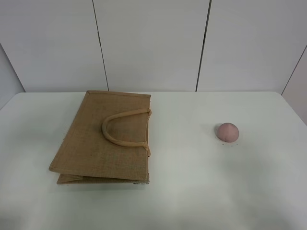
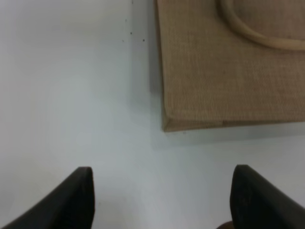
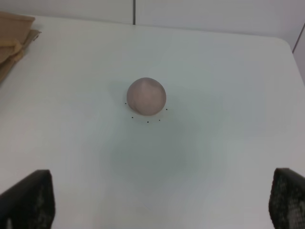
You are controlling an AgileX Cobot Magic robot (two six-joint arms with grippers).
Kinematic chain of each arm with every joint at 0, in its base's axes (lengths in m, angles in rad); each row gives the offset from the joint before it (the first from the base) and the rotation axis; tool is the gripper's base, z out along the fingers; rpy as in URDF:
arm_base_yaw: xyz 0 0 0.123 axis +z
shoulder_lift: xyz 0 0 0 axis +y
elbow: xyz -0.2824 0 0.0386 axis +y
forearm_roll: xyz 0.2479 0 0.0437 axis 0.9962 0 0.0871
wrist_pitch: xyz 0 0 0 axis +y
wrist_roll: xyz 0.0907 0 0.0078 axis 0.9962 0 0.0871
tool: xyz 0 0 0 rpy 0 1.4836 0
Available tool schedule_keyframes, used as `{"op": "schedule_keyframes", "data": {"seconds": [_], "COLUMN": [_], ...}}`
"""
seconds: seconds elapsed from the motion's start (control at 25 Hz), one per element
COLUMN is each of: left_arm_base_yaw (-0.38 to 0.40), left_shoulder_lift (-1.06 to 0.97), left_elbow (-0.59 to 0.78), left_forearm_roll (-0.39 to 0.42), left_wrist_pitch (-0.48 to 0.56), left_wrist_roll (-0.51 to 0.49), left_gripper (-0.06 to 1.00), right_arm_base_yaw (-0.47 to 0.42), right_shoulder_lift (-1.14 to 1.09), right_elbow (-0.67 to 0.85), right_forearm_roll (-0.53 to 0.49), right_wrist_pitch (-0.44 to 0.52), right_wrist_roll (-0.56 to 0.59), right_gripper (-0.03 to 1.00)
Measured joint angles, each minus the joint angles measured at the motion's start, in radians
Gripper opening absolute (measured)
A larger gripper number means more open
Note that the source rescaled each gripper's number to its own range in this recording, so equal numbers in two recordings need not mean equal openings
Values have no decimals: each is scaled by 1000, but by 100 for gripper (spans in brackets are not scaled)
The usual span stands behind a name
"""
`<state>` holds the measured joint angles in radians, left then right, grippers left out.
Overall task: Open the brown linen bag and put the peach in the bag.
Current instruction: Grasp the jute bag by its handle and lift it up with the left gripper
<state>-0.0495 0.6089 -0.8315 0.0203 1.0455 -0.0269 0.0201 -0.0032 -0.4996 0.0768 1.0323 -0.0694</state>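
From up high, the brown linen bag [image 1: 96, 143] lies flat on the white table [image 1: 192, 191], on the left half. One pale loop handle [image 1: 111, 133] is folded back across its upper face. The handle's ends meet the bag's right-hand edge, the edge that faces the fruit. The bag is closed, its layers stacked and showing at the near corner. Over on the right sits the peach [image 1: 227, 132], dusty pink, alone on the tabletop and well apart from the bag. Grey wall panels [image 1: 153, 43] stand behind the table.

Now the left wrist camera. The left gripper [image 2: 164, 200] hangs over bare table, and its two dark fingers [image 2: 78, 200] are spread wide with only white surface between them. It has hold of nothing. Ahead of it is a corner of the bag [image 2: 228, 71], coarse weave clear to see, with a curve of the beige handle [image 2: 257, 37] lying on it. The fingers are clear of the fabric, not touching.

On to the right wrist camera. The right gripper [image 3: 159, 200] is also spread wide, with dark fingertips [image 3: 28, 200] at either side and nothing held. The peach [image 3: 146, 96] sits ahead of it on the table, about midway between the two fingers' lines but apart from them. A few tiny dark dots [image 3: 147, 121] mark the surface around the fruit. A corner of the bag [image 3: 14, 38] shows at the far edge of this view.
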Motion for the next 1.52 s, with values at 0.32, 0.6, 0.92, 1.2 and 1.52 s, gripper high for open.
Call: {"op": "schedule_keyframes", "data": {"seconds": [0.32, 0.6, 0.92, 1.2, 1.52], "left_arm_base_yaw": [0, 0, -14, -184, -284], "left_shoulder_lift": [612, 1022, 1258, 1354, 1541], "left_elbow": [-333, -614, -696, -733, -928], "left_forearm_roll": [0, -35, -152, -99, 2], "left_wrist_pitch": [-24, -32, -78, -134, -123], "left_wrist_roll": [5, -5, -20, -125, -215], "left_gripper": [85, 85, 85, 85, 85], "right_arm_base_yaw": [0, 0, 0, 0, 0], "right_shoulder_lift": [0, 0, 0, 0, 0], "right_elbow": [0, 0, 0, 0, 0], "right_forearm_roll": [0, 0, 0, 8, 8], "right_wrist_pitch": [0, 0, 0, 0, 0], "right_wrist_roll": [0, 0, 0, 0, 0], "right_gripper": [100, 100, 100, 100, 100]}}
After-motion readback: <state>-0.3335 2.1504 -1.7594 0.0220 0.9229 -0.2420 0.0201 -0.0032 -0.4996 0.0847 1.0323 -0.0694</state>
